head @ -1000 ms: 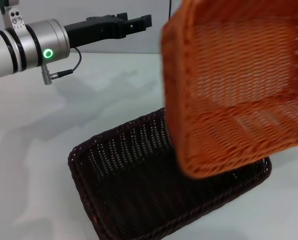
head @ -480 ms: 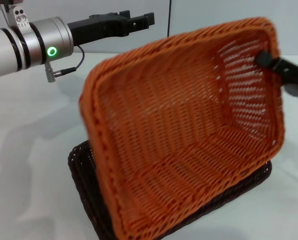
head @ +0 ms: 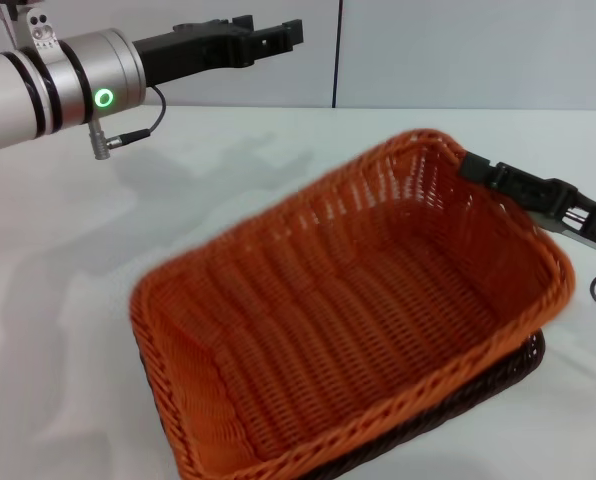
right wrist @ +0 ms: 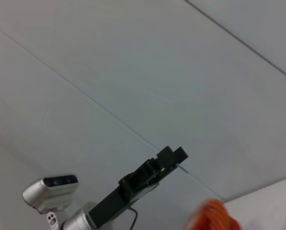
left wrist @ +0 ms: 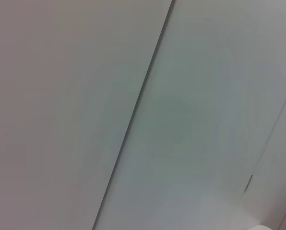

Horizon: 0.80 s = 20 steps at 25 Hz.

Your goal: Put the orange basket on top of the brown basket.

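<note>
While your right gripper (head: 475,166) clamps the orange basket (head: 348,320) over the brown basket (head: 518,362), your left gripper (head: 278,38), jaws open, hovers over the table's (head: 228,170) far-left corner.

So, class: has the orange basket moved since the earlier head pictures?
Yes. The orange basket has swung down from a raised tilt to a lower tilt over the brown basket, which stayed put. The right gripper is at its rim.

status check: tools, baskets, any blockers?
Right tool gripping orange basket rim. Orange is tilted over brown basket. Left tool raised, idle. No obstruction visible.
</note>
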Tool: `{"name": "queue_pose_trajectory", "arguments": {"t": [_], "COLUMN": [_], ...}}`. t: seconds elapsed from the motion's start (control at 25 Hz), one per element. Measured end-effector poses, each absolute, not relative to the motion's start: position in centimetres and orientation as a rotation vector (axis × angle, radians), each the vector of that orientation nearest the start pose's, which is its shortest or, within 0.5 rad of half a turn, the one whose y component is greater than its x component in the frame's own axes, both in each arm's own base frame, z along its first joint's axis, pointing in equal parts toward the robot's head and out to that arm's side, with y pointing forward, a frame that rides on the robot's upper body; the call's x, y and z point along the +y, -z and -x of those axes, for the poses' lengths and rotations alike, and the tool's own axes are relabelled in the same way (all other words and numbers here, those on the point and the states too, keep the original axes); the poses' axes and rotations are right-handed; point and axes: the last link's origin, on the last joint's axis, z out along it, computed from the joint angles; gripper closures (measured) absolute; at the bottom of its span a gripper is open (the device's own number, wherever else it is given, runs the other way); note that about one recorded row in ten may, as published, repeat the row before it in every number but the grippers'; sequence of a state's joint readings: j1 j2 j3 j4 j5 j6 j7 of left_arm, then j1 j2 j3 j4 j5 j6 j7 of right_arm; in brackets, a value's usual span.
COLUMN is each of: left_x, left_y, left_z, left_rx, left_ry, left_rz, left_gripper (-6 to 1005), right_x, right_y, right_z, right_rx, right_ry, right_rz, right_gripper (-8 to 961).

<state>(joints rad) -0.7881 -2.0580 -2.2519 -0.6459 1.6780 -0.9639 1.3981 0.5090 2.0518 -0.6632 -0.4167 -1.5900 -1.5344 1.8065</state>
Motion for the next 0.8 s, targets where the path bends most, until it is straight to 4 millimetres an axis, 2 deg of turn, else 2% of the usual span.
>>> {"name": "queue_pose_trajectory", "arguments": {"t": [0.12,0.24,0.28,0.4,0.44,0.48,0.6,0.64,0.68,0.8], "left_x": [45.9,45.9,45.9,46.0,45.9,45.9,45.8,45.8,45.8,45.5], "left_y": [-1.7,-1.7,-1.7,-1.9,-1.9,-2.0,-2.3,-2.4,-2.6,-2.9], "left_z": [16.9,16.9,16.9,16.9,16.9,17.0,17.2,17.3,17.4,17.9], "left_rx": [-0.846,-0.846,-0.846,-0.849,-0.850,-0.850,-0.850,-0.849,-0.846,-0.841], "left_ry": [0.833,0.834,0.834,0.844,0.849,0.861,0.891,0.902,0.918,0.962], "left_rz": [2.284,2.283,2.283,2.274,2.271,2.262,2.243,2.234,2.222,2.184], "left_gripper": [186,186,186,186,186,186,186,186,186,186], "right_x": [33.6,33.7,33.7,33.8,33.6,33.6,32.9,32.3,32.3,31.2], "right_y": [-1.8,-3.3,-3.3,-5.1,-6.6,-6.6,-9.0,-10.6,-10.6,-12.3], "right_z": [-26.8,-28.6,-28.6,-30.6,-32.0,-32.0,-33.8,-35.0,-35.0,-36.4], "right_rx": [1.416,1.411,1.411,1.382,1.324,1.324,1.172,1.036,1.036,0.827], "right_ry": [-1.350,-1.321,-1.321,-1.286,-1.267,-1.267,-1.244,-1.231,-1.231,-1.187], "right_rz": [2.206,2.121,2.121,2.005,1.928,1.928,1.814,1.700,1.700,1.507], "right_gripper": [548,490,459,365,334,303,164,164,164,164]}}
